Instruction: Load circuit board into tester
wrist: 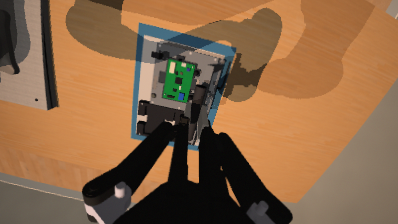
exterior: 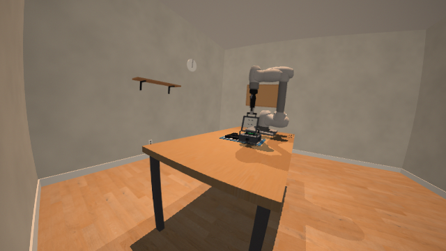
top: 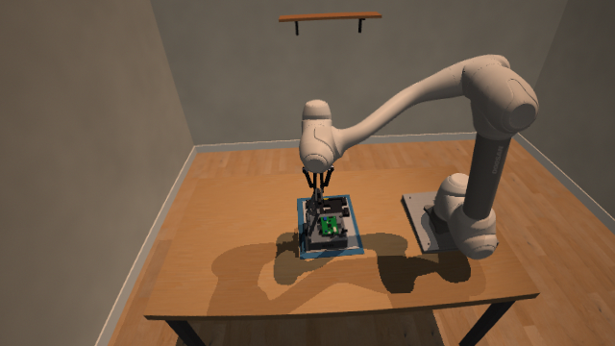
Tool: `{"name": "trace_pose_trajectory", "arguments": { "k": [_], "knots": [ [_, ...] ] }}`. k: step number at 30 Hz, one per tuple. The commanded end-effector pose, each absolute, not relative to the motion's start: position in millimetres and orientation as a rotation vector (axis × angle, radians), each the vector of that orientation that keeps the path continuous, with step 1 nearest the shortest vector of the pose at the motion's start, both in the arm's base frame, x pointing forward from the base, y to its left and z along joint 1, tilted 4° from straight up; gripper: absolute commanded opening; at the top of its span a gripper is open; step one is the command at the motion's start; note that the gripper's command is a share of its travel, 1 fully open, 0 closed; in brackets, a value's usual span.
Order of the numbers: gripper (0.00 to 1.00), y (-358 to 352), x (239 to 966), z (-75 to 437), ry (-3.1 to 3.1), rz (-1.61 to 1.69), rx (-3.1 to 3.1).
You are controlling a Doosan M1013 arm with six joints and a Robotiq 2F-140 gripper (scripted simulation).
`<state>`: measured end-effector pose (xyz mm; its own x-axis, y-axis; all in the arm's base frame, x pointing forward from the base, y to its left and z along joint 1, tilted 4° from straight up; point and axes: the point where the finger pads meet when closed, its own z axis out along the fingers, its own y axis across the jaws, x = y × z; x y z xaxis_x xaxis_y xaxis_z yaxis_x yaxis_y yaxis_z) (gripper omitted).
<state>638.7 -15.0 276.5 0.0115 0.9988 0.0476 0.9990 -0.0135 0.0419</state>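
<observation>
The green circuit board (top: 329,225) lies face up inside the dark tester (top: 327,236); it also shows in the wrist view (wrist: 178,80). The tester's see-through lid (exterior: 249,123) stands raised, about upright, over the tester. My gripper (exterior: 251,112) is at the lid's top free edge, shut on the lid's handle (wrist: 198,102). In the wrist view my fingers close on that dark handle just beside the board. The black tray (top: 334,207) sits behind the tester, and its pockets look empty. The pins and the latch hook are too small to make out.
Tester and tray rest on a blue mat (top: 330,250) near the middle of the wooden table. The arm's grey base plate (top: 423,223) is at the table's right. A wall shelf (top: 330,17) hangs far behind.
</observation>
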Motion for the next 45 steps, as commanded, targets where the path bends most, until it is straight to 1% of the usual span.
{"name": "trace_pose_trajectory", "arguments": {
  "k": [1,45],
  "knots": [
    [0.0,-14.8,633.7,274.9,-2.204,-0.099,-2.231],
    [0.0,-12.0,567.6,231.6,-2.204,-0.099,-2.231]
  ]
}}
